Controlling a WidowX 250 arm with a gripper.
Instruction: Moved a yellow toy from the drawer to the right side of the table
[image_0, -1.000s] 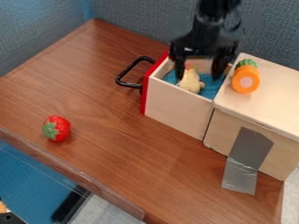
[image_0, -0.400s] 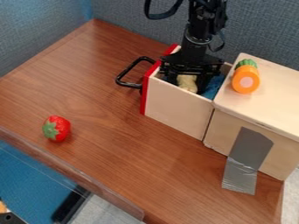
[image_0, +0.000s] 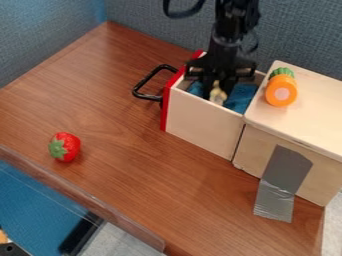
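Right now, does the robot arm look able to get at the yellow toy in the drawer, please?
Probably yes: the drawer stands open, and the end effector is down inside, with the yellow toy between its fingers.

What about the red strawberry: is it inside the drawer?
No, the red strawberry lies on the table, to the left of the open drawer in the camera view.

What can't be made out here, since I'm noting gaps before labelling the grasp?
All in the camera view:
- Yellow toy: its sides are partly hidden by the gripper, its lower part by the near wall of the drawer.
- Wooden box: inside hidden by its top and walls.
- Black object: cut off by the lower-left corner.
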